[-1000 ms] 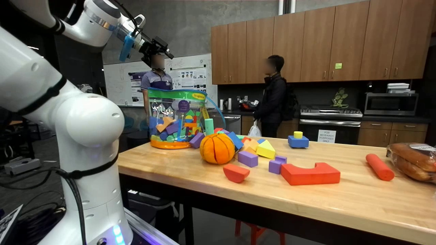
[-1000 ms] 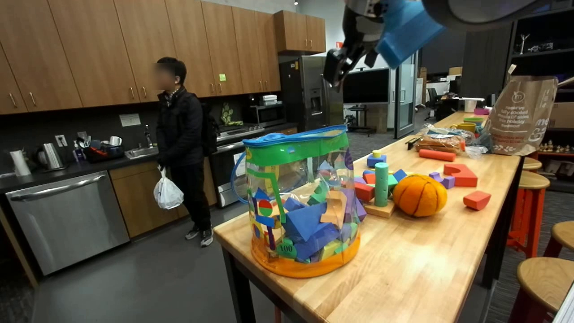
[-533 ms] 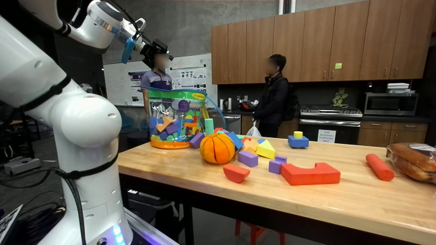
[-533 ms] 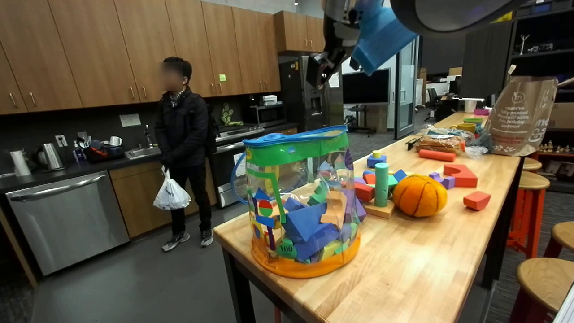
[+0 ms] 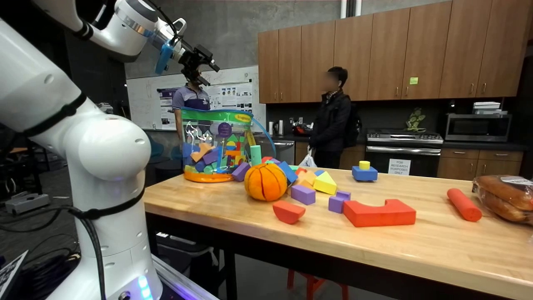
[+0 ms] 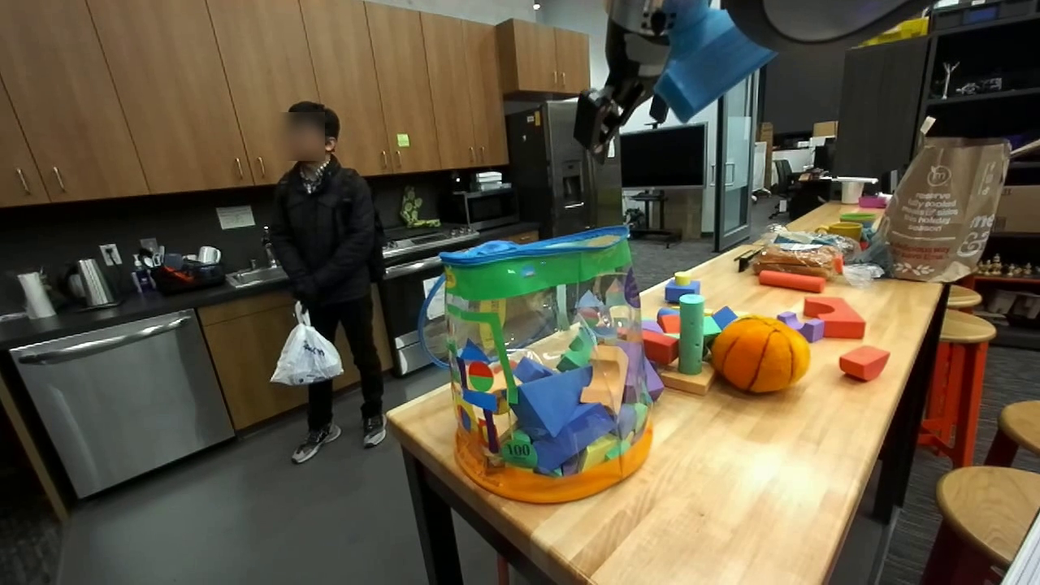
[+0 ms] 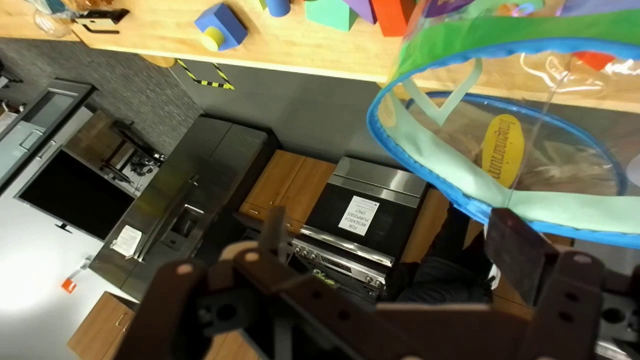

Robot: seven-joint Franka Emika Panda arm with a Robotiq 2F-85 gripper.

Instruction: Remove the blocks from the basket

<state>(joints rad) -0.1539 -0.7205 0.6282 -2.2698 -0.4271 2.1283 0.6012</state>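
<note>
The clear basket (image 6: 536,276), with a green band, blue rim and orange bottom, stands at the table's end in both exterior views (image 5: 208,178). Several blocks lie inside, among them a blue one (image 6: 554,400) and an orange one (image 5: 202,152). More blocks lie on the table, such as a red arch (image 5: 379,214), a yellow one (image 5: 325,183) and a green cylinder (image 6: 691,333). My gripper (image 5: 212,76) is open and empty, tilted, above the basket's top. In the wrist view its fingers (image 7: 520,250) stand wide apart; one overlaps the blue rim (image 7: 425,172) in the picture.
An orange ball (image 5: 265,182) sits beside the basket among the loose blocks. Bread in plastic (image 5: 504,196) and a paper bag (image 6: 942,211) stand farther along the table. A person with a white bag (image 6: 307,353) stands beyond the table; another stands behind the basket.
The gripper shifted left in an exterior view, then partly back right, staying above the basket. The basket and blocks have not moved. The person with the bag has shifted slightly.
</note>
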